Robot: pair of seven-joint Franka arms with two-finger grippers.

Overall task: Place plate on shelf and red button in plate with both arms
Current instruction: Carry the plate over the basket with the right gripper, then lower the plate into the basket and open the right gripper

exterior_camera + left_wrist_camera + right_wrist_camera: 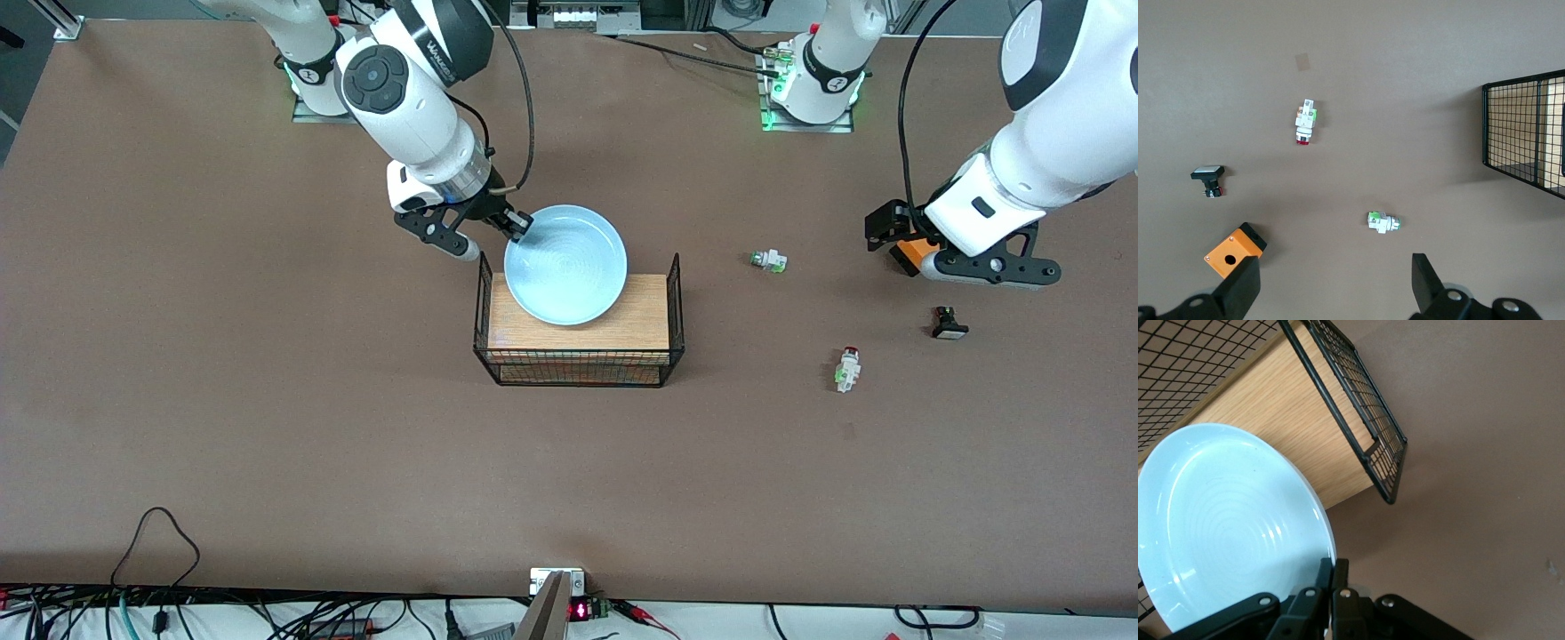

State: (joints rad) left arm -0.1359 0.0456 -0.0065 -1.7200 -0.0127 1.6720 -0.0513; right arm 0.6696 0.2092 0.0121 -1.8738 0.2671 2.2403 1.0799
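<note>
- Plate (565,264) sat over the wire rack's (578,366) wooden shelf (640,324), mid-counter (267,400).
- Red button (848,368) lay toward left arm's end, nearer the front camera than the green-capped switch (769,260).
</note>
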